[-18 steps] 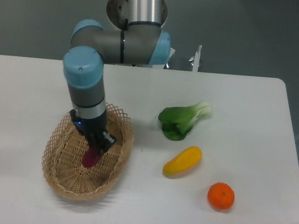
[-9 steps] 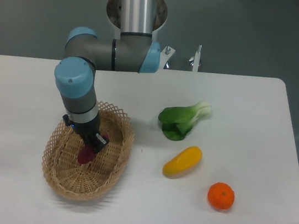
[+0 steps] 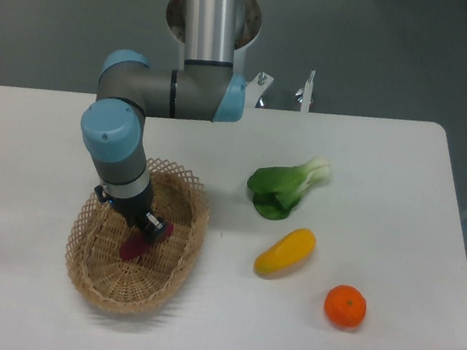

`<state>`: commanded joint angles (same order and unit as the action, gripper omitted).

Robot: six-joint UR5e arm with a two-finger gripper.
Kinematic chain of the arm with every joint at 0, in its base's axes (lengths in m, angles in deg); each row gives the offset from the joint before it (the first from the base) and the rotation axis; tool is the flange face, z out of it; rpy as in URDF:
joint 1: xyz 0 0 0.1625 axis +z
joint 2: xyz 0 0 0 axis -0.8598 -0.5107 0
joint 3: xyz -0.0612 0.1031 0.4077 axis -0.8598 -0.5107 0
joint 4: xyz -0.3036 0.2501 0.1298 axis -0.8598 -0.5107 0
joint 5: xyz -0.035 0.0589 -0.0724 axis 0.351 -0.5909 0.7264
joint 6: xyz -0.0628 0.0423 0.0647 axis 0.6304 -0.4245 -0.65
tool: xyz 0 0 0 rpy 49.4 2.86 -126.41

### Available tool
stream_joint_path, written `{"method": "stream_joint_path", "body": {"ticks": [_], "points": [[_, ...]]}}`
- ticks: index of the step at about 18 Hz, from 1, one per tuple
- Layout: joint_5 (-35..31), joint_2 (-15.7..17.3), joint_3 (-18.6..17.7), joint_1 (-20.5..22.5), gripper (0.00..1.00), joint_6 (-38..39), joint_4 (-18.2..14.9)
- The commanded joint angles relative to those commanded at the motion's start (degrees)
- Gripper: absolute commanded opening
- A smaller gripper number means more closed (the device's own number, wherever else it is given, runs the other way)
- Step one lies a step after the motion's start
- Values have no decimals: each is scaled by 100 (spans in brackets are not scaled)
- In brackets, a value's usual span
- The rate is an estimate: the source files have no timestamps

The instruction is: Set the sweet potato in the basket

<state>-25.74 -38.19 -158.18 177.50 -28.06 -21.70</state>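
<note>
Table [image 3: 406, 182]: white, rounded corners. Light tan oval wicker basket [image 3: 88, 281] with lacy rim at front left. Black two-finger gripper [image 3: 146, 231] reaches down inside basket, fingers clamped on small magenta-purple sweet potato [image 3: 132, 248], whose lower end sits at basket floor.

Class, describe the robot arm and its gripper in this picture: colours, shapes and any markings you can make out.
The arm is built of smooth silver-grey metal tubes joined by rounded joints with light blue caps. At its end sits a small black two-finger gripper. No cables or markings can be made out at this size.
</note>
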Motion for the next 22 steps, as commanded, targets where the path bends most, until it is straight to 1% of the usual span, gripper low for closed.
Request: {"method": "stream_joint_path", "body": {"ticks": [4, 6, 9, 10, 12, 13, 15, 17, 18, 20, 22], "points": [[-9, 238, 316, 17, 100, 105, -44], [9, 387, 404, 87, 100, 105, -26], [0, 449, 589, 307, 100, 35, -17], [-17, 501, 642, 447, 100, 26, -26], [-18, 720, 738, 728, 100, 0, -122], [-9, 817, 747, 834, 100, -17, -227], [35, 1089, 765, 1194, 100, -349, -674], [52, 1309, 844, 1405, 100, -972, -1035], [79, 1423, 870, 1589, 100, -1297, -1220], [184, 1591, 949, 1862, 100, -2009, -1615], [359, 1740, 993, 2169, 100, -2494, -1967]]}}
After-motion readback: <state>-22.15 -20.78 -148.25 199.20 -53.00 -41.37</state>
